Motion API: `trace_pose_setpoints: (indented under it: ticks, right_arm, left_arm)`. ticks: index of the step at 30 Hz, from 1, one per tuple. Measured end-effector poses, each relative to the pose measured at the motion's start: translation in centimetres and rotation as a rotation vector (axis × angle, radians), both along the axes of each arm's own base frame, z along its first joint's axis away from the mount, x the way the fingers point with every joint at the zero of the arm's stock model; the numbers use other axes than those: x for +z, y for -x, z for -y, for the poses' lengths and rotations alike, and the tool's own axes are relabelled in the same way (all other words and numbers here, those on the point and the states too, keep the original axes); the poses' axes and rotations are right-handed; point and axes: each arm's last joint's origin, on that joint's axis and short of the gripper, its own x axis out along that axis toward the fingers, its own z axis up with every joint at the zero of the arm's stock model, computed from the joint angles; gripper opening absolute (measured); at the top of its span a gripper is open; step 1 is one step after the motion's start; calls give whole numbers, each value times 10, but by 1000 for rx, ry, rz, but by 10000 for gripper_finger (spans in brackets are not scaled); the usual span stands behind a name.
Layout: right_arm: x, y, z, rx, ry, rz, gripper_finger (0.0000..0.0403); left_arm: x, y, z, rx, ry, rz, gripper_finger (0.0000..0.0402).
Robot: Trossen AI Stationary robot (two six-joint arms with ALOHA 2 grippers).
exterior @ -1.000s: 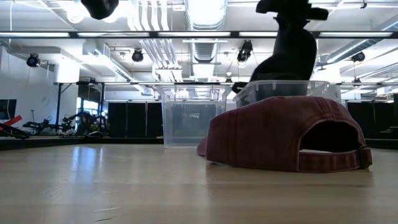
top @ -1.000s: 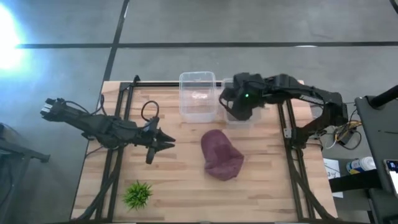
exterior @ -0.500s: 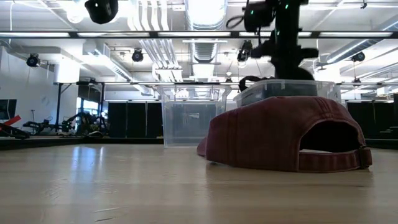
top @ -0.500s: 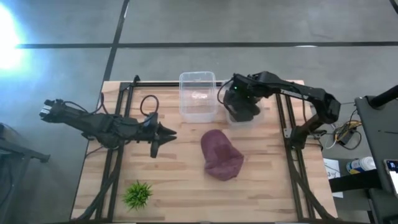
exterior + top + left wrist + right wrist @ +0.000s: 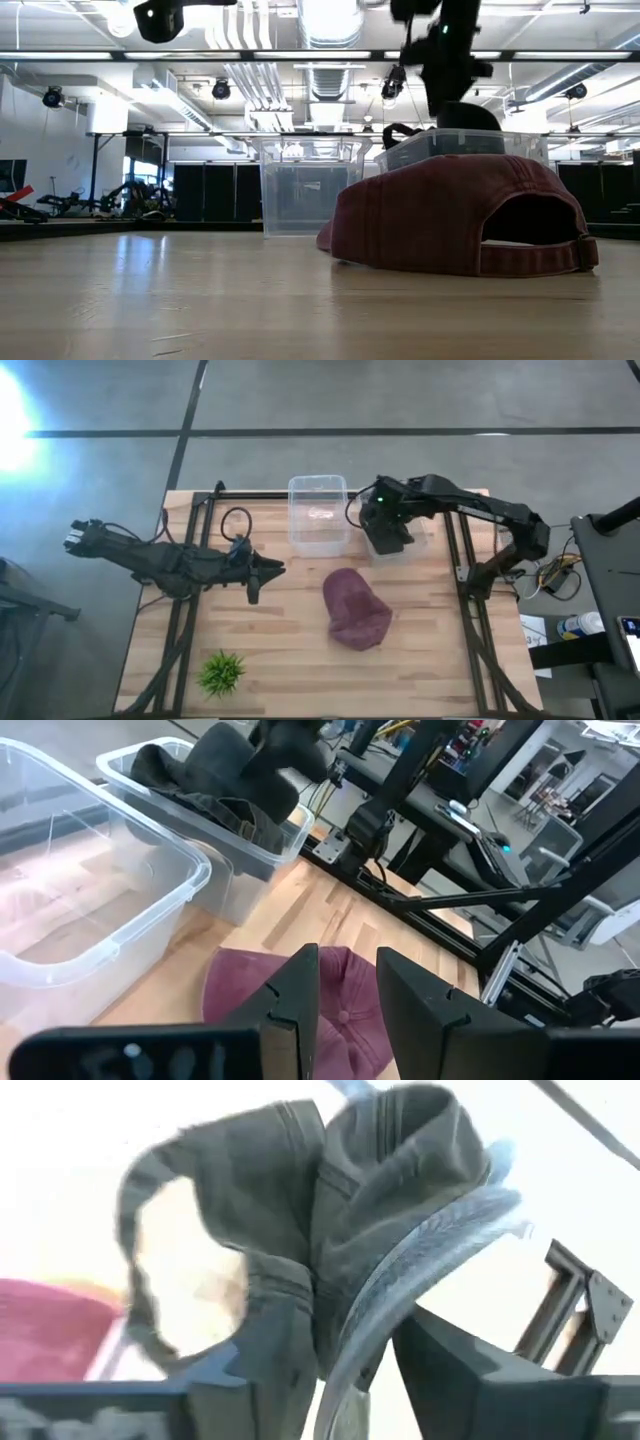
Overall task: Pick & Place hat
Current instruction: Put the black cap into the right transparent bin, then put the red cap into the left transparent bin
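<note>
A maroon hat point(image 5: 357, 610) lies crown up on the table's middle, resting on its brim and band point(image 5: 450, 215). A dark grey hat point(image 5: 370, 1210) lies crumpled in the right clear bin point(image 5: 420, 546) at the far side. My right gripper point(image 5: 388, 532) hovers just over that hat, fingers open, with the hat's folds between them. At the table's left my left gripper point(image 5: 270, 572) hangs above the wood, open and holding nothing, pointing at the maroon hat point(image 5: 235, 995). My right gripper points down into the bin, its open fingers point(image 5: 480, 1385) on either side of the dark hat's folded crown and brim point(image 5: 400, 1290). I cannot tell whether they touch the cloth. The hat rests in the bin point(image 5: 470, 116).
A second clear bin point(image 5: 318, 515) stands left of the first, with nothing dark in it. A small green plant point(image 5: 222, 672) sits near the front left corner. Bare wood lies around the maroon hat. Black frame rails point(image 5: 465, 575) run along both table sides.
The dark hat hung below my right gripper above the bin; it has come down and now lies inside the bin, while the gripper has come down with it and is opening just above it. My left gripper has drifted slightly toward the table's far edge.
</note>
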Motion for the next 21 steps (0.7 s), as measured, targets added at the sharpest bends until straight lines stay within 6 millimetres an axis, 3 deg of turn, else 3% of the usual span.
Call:
trace_pose_setpoints:
  ticks: [6,10,15,21]
  right_arm:
    - [42,26,-40,103,6,178,217]
    - [50,42,-80,111,-104,262,229]
    - [32,50,-128,88,-224,214,231]
    - [-3,45,-180,143,-333,201,231]
  left_arm:
    - [-13,-15,2,12,6,-61,96]
    - [-30,-33,2,23,-29,-148,96]
    - [-54,-57,-3,42,-41,-235,96]
    - [-79,-85,3,-89,-29,-271,96]
